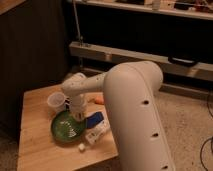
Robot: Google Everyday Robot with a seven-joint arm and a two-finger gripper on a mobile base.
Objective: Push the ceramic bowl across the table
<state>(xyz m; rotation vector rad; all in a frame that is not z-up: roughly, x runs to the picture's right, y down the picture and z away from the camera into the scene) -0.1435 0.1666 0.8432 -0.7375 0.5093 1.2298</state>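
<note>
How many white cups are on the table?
1. The cup stands near the table's far left edge, behind the bowl; the gripper is over the bowl. The arm may hide others.

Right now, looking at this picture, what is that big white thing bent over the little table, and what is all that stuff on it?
It is a robot's arm, seen by a single camera looking down over it. At its tip is a pincer, lowered onto the far edge of the green ceramic bowl. It seems to hold the bowl's rim; its job is to push that bowl along the wooden table. Beside the bowl stand a white cup, a blue packet, something orange, a pale bottle-like thing and a small white piece.
</note>
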